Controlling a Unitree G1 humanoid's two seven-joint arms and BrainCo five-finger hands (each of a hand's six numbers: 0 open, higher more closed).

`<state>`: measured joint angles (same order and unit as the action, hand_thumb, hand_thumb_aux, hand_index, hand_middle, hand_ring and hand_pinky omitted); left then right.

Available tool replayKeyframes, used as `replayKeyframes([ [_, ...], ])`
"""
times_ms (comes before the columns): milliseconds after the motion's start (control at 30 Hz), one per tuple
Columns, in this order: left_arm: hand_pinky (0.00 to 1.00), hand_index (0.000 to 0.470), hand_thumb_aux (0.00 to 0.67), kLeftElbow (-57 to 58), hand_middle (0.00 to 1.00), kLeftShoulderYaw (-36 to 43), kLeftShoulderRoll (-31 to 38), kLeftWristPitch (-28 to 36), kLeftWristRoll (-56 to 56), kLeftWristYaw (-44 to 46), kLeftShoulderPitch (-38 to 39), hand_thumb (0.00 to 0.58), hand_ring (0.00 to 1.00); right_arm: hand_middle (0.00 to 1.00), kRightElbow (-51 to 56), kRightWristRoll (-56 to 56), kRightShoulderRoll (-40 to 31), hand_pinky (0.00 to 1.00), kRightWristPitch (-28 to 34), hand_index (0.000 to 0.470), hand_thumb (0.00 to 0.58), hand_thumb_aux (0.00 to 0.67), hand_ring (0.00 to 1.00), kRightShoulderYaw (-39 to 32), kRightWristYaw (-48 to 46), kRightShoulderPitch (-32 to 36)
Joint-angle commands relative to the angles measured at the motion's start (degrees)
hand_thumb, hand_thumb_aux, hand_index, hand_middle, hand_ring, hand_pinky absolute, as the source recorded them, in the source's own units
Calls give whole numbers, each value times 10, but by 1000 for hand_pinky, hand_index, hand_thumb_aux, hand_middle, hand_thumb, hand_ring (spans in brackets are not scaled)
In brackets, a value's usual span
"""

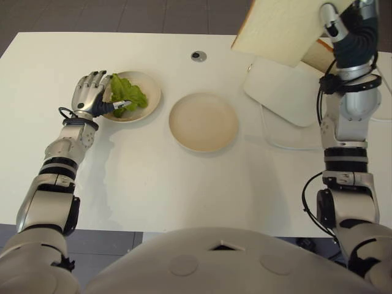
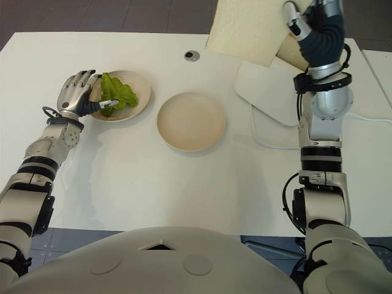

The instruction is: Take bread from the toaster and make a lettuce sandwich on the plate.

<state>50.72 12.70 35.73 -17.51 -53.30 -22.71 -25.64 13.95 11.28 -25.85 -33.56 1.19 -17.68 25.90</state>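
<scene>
My right hand is raised at the far right, shut on a large pale slice of bread that hangs tilted above the white toaster. A second browner slice peeks out behind that hand. An empty beige plate lies in the middle of the table. To its left a small bowl holds green lettuce. My left hand is moving at the bowl's left rim, fingers spread upward, thumb tip touching the lettuce without gripping it.
A white cable loops from the toaster across the table on the right. A round metal grommet sits near the far edge. The near half of the white table is bare.
</scene>
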Motion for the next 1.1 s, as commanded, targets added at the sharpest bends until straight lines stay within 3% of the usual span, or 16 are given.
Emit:
replayKeyframes([
  [33,0,0,0,19,0,38,4,-3,3,13,-13,0,0,1000,69,-99,19,1000,36,470,580,670,1000,-66,-15,-10],
  [133,0,0,0,22,0,60,4,-9,7,12,-14,0,0,1000,142,-186,27,1000,45,470,580,670,1000,-126,-28,-18],
  [167,0,81,116,20,0,66,6,-10,9,11,-14,183,0,1000,159,-211,28,1000,45,470,580,670,1000,-145,-32,-20],
  [200,0,125,179,18,0,71,7,-11,10,11,-13,268,0,1000,170,-228,30,1000,46,470,580,670,1000,-159,-37,-22],
  [233,0,264,376,14,0,74,8,-13,12,5,-12,468,0,1000,177,-243,30,1000,47,470,580,670,1000,-172,-43,-25],
  [267,0,302,431,11,0,77,9,-14,13,0,-11,506,0,1000,182,-252,28,1000,46,470,580,670,1000,-180,-47,-28],
  [300,0,405,578,4,0,78,11,-17,15,-8,-11,569,0,1000,186,-257,27,1000,45,470,580,670,1000,-184,-50,-29],
  [333,0,413,589,-5,0,78,13,-22,18,-20,-12,571,0,1000,187,-259,24,1000,44,470,580,670,1000,-183,-51,-30],
  [367,0,470,670,-15,0,76,15,-27,24,-32,-13,580,0,1000,187,-260,20,1000,43,470,580,670,1000,-181,-51,-29],
  [433,0,470,670,-50,0,65,22,-41,36,-59,-10,580,0,1000,175,-259,9,1000,46,470,580,670,1000,-172,-55,-30],
  [500,0,470,670,-79,0,57,25,-53,46,-79,-7,580,0,1000,160,-265,-1,1000,51,278,484,397,1000,-168,-55,-33],
  [533,0,470,670,-90,0,54,26,-58,50,-86,-5,580,0,831,155,-268,-4,831,51,0,0,0,831,-167,-52,-34],
  [567,0,470,670,-100,0,52,27,-65,54,-92,-3,580,0,337,150,-272,-9,337,50,0,0,0,337,-165,-50,-36],
  [600,0,470,670,-112,0,48,27,-75,61,-96,1,580,0,0,143,-274,-13,0,48,0,0,0,0,-161,-46,-37],
  [900,0,470,670,-195,0,49,-27,-228,183,-25,31,580,0,0,75,-236,-36,0,47,0,0,0,0,-81,-16,-36],
  [1100,0,470,670,-184,0,102,-110,-252,165,22,27,580,0,0,25,-188,-27,0,46,0,0,0,0,-10,29,-17],
])
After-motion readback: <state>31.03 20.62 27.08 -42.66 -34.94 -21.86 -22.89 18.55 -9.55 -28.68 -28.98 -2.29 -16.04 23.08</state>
